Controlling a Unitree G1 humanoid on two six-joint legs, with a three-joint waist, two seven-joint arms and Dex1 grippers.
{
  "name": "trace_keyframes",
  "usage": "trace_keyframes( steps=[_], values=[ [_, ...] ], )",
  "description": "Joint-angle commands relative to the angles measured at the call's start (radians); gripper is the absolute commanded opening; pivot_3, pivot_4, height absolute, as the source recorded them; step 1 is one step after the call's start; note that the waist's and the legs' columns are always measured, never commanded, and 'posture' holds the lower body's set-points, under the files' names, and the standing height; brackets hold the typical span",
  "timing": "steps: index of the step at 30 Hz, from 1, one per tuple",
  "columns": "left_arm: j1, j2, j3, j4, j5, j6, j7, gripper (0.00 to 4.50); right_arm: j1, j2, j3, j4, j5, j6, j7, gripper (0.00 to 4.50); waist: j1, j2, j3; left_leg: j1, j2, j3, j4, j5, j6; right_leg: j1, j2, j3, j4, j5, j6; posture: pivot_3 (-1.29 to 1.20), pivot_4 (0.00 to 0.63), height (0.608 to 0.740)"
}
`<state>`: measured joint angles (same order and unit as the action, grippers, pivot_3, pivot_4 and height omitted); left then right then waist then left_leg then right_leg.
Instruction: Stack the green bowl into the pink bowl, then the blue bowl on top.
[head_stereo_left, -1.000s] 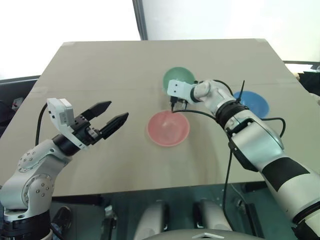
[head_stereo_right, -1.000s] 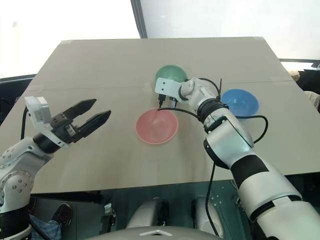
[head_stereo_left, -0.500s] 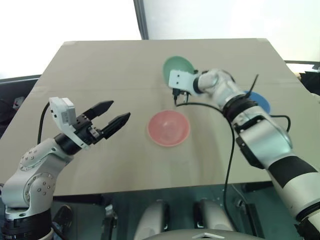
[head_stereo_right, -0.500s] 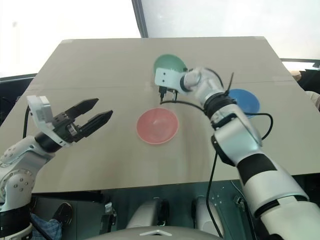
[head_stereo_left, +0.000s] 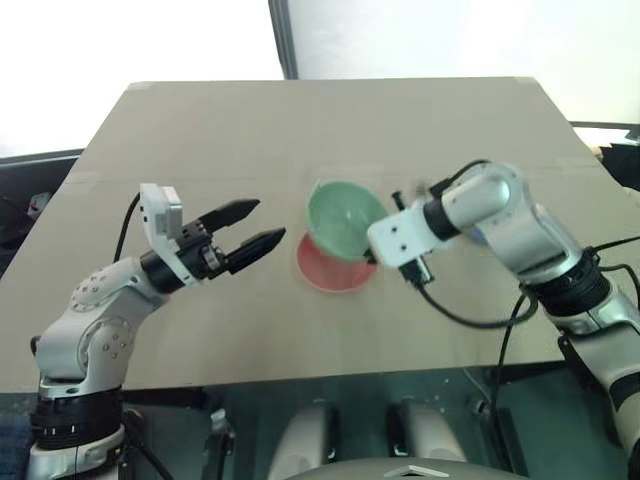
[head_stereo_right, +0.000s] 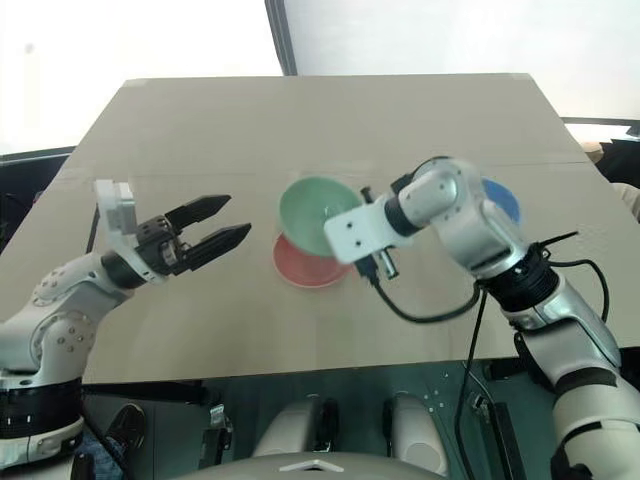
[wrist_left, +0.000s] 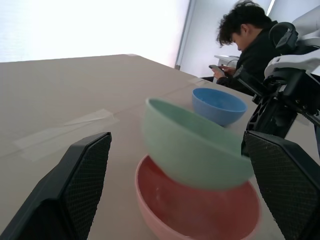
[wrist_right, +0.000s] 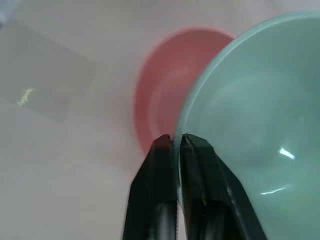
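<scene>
Bowl number one is midway to its mark: the right gripper pinches the rim of the green bowl between nearly closed fingers and holds it tilted in the air just above the pink bowl, which sits on the table. In the left wrist view the green bowl hangs over the pink one without being seated in it, so by this reading the first stacking step is underway but not finished. The blue bowl rests untouched on the table beyond the right arm, well apart from the pair; placing it on top is all still to do. The left gripper hovers over the table to the left of the bowls, its two black fingers spread wide and holding nothing. The table is a plain tan board with strips of clear tape on its surface. Behind it stand bright pale walls divided by a dark upright post, and a person in dark clothes sits past the far corner.
</scene>
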<state>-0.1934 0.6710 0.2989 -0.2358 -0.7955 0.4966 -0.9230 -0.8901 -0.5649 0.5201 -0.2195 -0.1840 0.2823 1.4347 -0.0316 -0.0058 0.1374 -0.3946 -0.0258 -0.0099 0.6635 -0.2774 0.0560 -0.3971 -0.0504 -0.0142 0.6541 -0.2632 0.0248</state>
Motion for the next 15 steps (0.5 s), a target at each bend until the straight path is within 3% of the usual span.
trace_keyframes(
  steps=[1,2,5,8,15],
  values=[
    [-0.043,0.017,-0.006,0.044,0.025,-0.031,-0.044,4.5,0.0,-0.021,0.003,-0.112,0.01,0.055,0.011,1.6,0.002,0.0,0.0,0.0,0.0,0.0,0.0,0.0,0.0,0.0,0.0,0.0,0.0,0.0,0.0,0.0,0.15,0.74],
    [-0.054,0.017,-0.009,0.057,0.031,-0.033,-0.054,4.5,-0.001,-0.018,0.002,-0.129,0.01,0.076,0.001,2.27,0.003,0.0,0.0,0.0,0.0,0.0,0.0,0.0,0.0,0.0,0.0,0.0,0.0,0.0,0.0,0.0,0.15,0.74],
    [-0.074,0.012,-0.021,0.076,0.039,-0.035,-0.073,4.5,-0.027,0.003,-0.025,-0.14,0.006,0.147,-0.048,3.41,0.007,0.0,0.0,0.0,0.0,0.0,0.0,0.0,0.0,0.0,0.0,0.0,-0.001,0.0,0.0,0.0,0.15,0.74],
    [-0.08,0.005,-0.032,0.073,0.043,-0.036,-0.08,4.5,-0.036,-0.029,-0.074,-0.156,0.035,0.218,-0.056,3.41,0.016,-0.001,0.0,0.0,0.0,0.0,0.0,0.0,0.0,0.0,0.0,0.0,-0.001,0.0,0.0,0.0,0.15,0.74],
    [-0.088,-0.016,-0.055,0.064,0.034,-0.033,-0.115,4.5,0.073,-0.258,-0.215,0.004,-0.024,0.242,-0.189,3.41,0.037,-0.002,-0.001,-0.001,-0.002,0.0,0.0,-0.001,0.002,0.001,-0.002,-0.001,-0.005,0.0,0.0,0.0,0.15,0.74]
  ],
)
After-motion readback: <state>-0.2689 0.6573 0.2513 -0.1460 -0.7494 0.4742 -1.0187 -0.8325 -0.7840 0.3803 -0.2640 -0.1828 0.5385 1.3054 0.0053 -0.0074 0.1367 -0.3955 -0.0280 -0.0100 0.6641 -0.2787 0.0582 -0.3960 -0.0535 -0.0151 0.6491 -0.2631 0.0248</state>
